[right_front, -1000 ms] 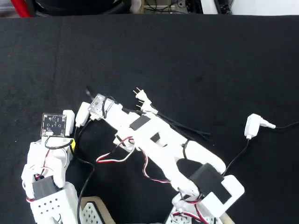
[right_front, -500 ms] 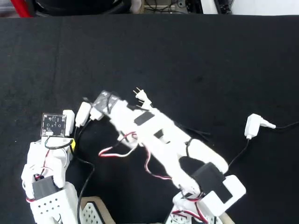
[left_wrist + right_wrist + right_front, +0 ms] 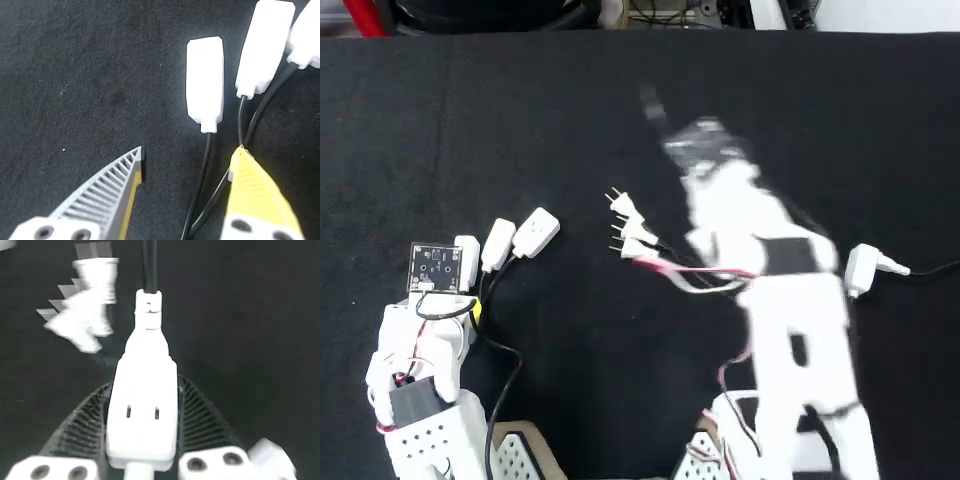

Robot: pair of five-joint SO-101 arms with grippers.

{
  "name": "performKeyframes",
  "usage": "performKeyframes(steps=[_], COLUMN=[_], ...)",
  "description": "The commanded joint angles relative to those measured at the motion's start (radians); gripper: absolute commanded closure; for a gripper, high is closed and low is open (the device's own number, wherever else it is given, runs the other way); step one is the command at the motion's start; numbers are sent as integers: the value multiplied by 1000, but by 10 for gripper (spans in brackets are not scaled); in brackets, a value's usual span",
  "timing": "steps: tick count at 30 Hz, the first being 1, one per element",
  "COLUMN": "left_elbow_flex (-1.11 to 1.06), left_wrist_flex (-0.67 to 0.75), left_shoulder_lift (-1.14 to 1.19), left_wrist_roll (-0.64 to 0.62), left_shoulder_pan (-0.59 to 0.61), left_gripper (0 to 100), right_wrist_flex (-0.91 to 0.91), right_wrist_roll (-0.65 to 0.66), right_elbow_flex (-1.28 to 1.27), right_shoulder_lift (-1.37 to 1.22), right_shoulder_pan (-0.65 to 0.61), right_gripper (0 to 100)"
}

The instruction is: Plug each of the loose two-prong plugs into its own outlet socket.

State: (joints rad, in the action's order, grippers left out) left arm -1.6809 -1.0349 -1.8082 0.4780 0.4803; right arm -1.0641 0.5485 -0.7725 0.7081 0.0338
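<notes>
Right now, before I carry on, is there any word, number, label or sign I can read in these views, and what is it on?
No words, numbers or signs can be read.
Outlet socket held in the right gripper: two slots, no print visible.
Small dark board on the arm by the table's left edge: pale marks, too small to read.
White housings ahead of the left gripper: plain faces, no print.
</notes>
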Motion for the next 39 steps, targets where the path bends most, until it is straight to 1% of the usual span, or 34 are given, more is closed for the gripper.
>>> performKeyframes(steps=[1,3,5,7,9,13,17,19,21,22,26,28,30,35,37,39], left_elbow_flex=[-18,-18,-18,-18,-18,-18,-18,-18,-18,-18,-18,-18,-18,-18,-18,-18], left_wrist_flex=[-6,-6,-6,-6,-6,-6,-6,-6,-6,-6,-5,-5,-5,-5,-5,-5], left_shoulder_lift=[-12,-12,-12,-12,-12,-12,-12,-12,-12,-12,-12,-12,-12,-12,-12,-12], left_wrist_roll=[14,14,14,14,14,14,14,12,11,11,9,9,9,9,9,9], left_shoulder_pan=[-13,-13,-13,-13,-13,-13,-13,-13,-13,-13,-13,-13,-13,-13,-13,-13], left_gripper=[725,725,725,725,725,725,725,725,725,725,725,725,725,725,725,725], right_wrist_flex=[98,203,301,382,476,671,709,710,706,690,540,453,368,180,118,66], right_wrist_roll=[78,91,83,74,32,5,-2,-48,-66,-66,-72,-74,-97,-301,-364,-382], right_elbow_flex=[-48,-104,-143,-162,-160,-105,44,128,197,225,286,305,311,311,309,306], right_shoulder_lift=[61,47,13,-41,-114,-318,-558,-670,-762,-797,-834,-800,-742,-539,-443,-351], right_shoulder_pan=[334,479,589,669,740,833,884,914,937,944,934,910,887,796,740,655], right_gripper=[987,987,987,987,987,987,987,984,976,953,781,743,756,848,888,922])
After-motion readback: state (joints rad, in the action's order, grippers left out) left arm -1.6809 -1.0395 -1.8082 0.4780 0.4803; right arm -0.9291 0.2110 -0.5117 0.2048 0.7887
